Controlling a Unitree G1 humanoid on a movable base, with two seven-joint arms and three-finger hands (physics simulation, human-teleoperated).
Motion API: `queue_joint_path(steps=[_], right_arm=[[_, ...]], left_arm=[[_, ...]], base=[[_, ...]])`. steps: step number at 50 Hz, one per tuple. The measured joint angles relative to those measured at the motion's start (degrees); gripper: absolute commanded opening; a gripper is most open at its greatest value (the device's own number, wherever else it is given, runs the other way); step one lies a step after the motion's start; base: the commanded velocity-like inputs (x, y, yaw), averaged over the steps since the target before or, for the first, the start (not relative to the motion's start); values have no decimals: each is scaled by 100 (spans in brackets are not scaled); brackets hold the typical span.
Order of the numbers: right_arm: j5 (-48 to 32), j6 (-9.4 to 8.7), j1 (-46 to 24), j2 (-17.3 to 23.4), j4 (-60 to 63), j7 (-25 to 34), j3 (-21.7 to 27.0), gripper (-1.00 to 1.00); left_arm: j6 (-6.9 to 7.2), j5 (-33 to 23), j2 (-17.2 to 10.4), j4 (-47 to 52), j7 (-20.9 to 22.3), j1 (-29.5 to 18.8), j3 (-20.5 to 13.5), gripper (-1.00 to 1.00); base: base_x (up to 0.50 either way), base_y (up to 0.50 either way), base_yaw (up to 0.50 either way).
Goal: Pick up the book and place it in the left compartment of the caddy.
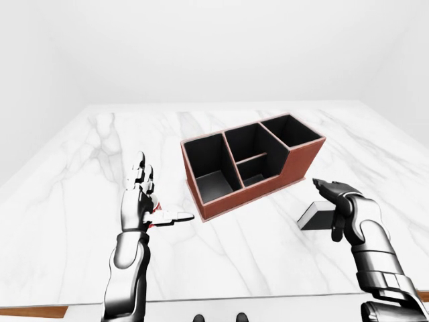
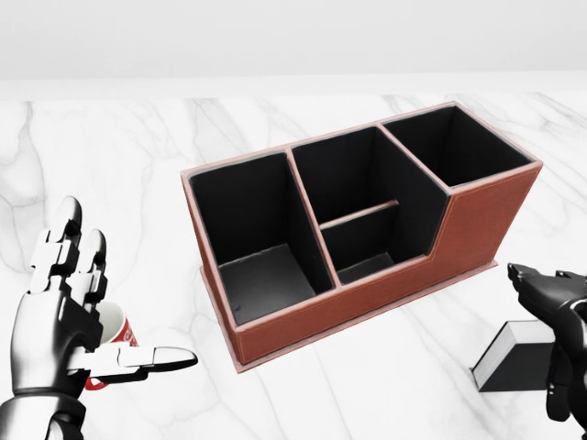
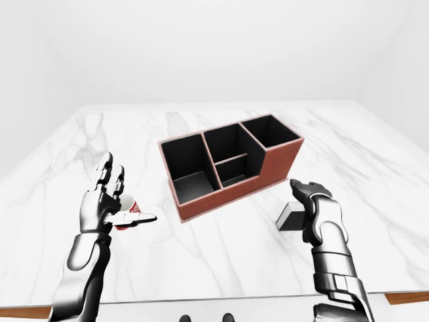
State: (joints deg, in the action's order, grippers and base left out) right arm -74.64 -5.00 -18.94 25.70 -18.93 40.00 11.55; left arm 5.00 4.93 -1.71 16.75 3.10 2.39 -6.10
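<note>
R robot hand [image 1: 343, 204] fingers spread, curled over book [image 1: 315, 217], not clamped on it. Book upright on desk [image 1: 268, 255], just below caddy [image 1: 251, 163] R end. L robot hand [image 1: 142, 201] spread, cup [image 2: 112, 332] behind palm. Bare marble btwn L robot hand & caddy's L compartment.

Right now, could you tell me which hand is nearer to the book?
Right. The right hand hovers directly over the book, fingers open, near the caddy's right end. The left hand is across the caddy, beside a red-and-white cup.
</note>
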Motion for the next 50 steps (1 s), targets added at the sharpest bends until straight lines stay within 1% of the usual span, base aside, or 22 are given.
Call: queue_joint_path(steps=[9,10,11,16,21,32,40,50], right_arm=[[-123,0,-576,115,-1208,0,-319,100],[-134,0,-630,126,-1329,0,-355,-8],[-145,0,-683,136,-1444,0,-388,-100],[-265,0,-854,196,-1791,0,-542,-100],[-260,-2,-843,200,-1889,0,-621,-100],[-401,-1,-685,131,-1688,0,-573,-100],[-472,0,-338,-4,-948,0,-490,-100],[-823,0,245,-365,687,1,-314,-100]], left_arm=[[0,-2,-3,-25,3,-12,0,100],[0,-2,-3,-31,3,-14,0,100],[0,-3,-3,-36,4,-15,0,100],[0,-5,-6,-78,6,-27,0,100],[0,-11,-7,-111,7,-32,5,100],[0,-42,-3,-167,7,-29,28,100],[0,-56,3,-167,3,-12,41,100],[0,-50,9,-133,8,16,43,100]], base=[[0,0,0],[0,0,0],[0,0,0],[0,0,0],[0,0,0],[0,0,0],[0,0,0],[0,0,0]])
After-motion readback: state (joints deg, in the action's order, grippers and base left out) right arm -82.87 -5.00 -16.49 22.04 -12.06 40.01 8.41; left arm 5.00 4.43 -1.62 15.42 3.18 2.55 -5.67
